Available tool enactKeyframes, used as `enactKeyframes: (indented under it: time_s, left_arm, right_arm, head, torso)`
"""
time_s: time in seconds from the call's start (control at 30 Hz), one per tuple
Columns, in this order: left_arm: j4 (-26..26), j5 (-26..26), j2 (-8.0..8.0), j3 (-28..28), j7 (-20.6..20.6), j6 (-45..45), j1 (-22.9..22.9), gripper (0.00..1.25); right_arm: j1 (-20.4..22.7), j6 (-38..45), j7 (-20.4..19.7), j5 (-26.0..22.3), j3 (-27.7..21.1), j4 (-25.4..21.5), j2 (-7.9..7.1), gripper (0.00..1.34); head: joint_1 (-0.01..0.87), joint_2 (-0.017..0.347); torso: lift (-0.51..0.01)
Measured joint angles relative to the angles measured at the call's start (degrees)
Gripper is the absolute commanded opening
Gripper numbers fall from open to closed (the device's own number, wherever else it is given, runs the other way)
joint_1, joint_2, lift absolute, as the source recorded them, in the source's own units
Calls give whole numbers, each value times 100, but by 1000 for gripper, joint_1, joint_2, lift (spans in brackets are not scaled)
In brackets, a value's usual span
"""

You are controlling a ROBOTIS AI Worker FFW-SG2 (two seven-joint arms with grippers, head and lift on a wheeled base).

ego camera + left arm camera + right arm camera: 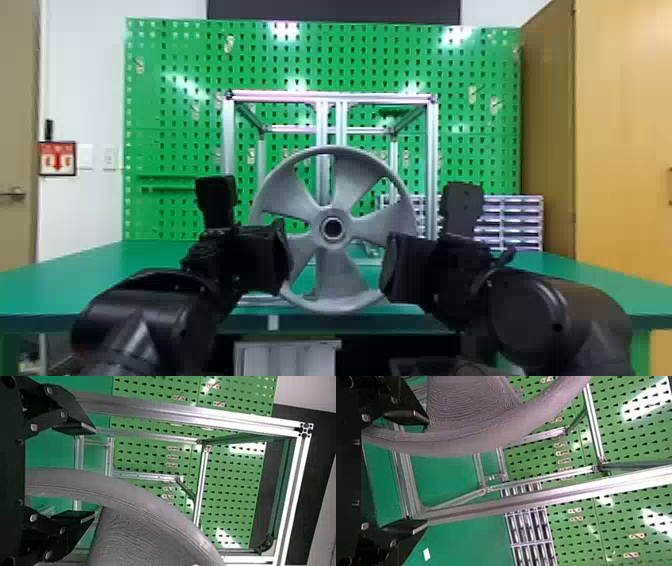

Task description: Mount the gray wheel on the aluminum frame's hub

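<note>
Sign [57,159] (arrowed) on wall [85,90]; left gripper [287,257], right gripper [389,265] each spread around wheel rim [331,151].

At the left of the head view, a red-and-white sign [57,158] on the white wall [85,90] shows a downward arrow. No words can be read.

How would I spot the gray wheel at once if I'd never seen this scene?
Find the tall green pegboard, then the open aluminum frame before it. The gray wheel shows upright before the frame, in the head view's middle. Unlike the frame's straight, shiny bars, it's round and matte, with broad spokes and a dark center hole.
</note>
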Motion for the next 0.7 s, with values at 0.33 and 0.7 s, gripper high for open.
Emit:
enactKeyframes:
  time_s: [0.33, 0.7]
  left_arm:
    - [-3, 2, 0, 4, -61, -12, 15, 1157]
    - [-34, 22, 0, 3, -83, -31, 40, 1158]
  right_arm:
    - [33, -52, 51, -8, -20, -9, 1, 1339]
    - [55, -79, 68, -18, -32, -15, 1, 1339]
  head:
    - [-5, 6]
    - [-5, 6]
  torso:
    - [-499]
    - [-499]
